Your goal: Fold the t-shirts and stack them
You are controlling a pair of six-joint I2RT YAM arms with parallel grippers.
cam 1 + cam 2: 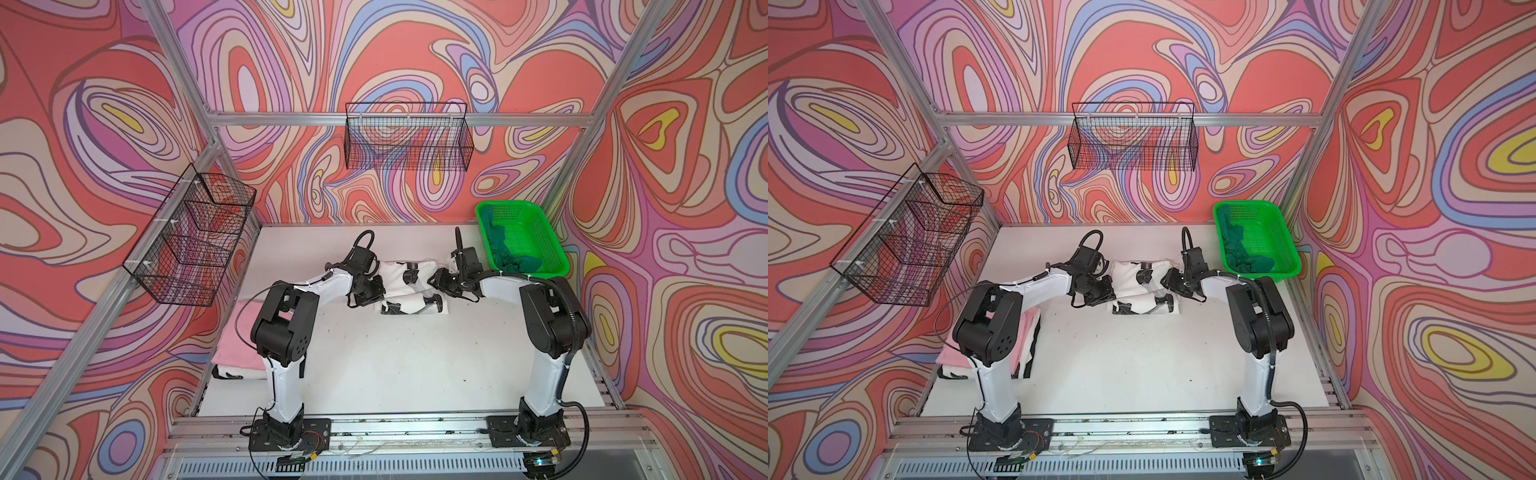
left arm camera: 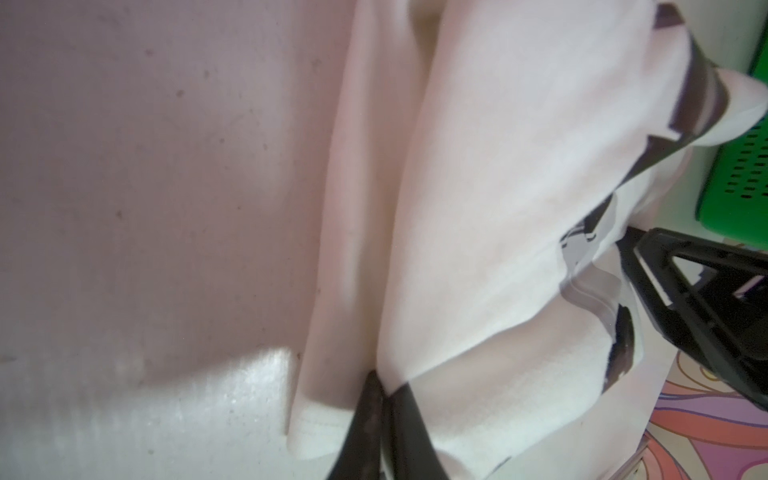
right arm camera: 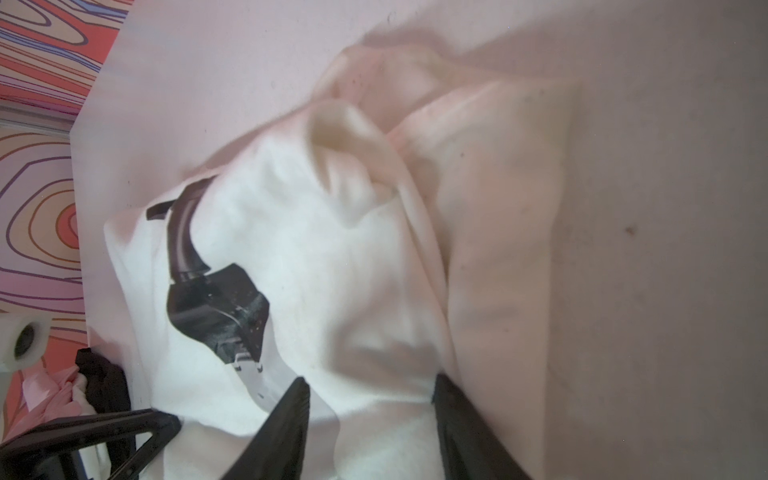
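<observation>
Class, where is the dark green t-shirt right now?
In both top views the dark green t-shirt lies crumpled inside the bright green basket, which sits at the far right corner of the table.

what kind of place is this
Likely a robotics lab cell: an aluminium frame around a white table, swirly printed backdrop on the walls, and a left arm and right arm bolted to a rail.

We stand our left arm (image 1: 286, 328) and right arm (image 1: 548, 320) up from their bases, elbows bent, forearms reaching inward toward each other. Our left gripper (image 2: 386, 386) has its fingers nearly together; our right gripper (image 3: 370, 378) has its fingers well apart.
</observation>
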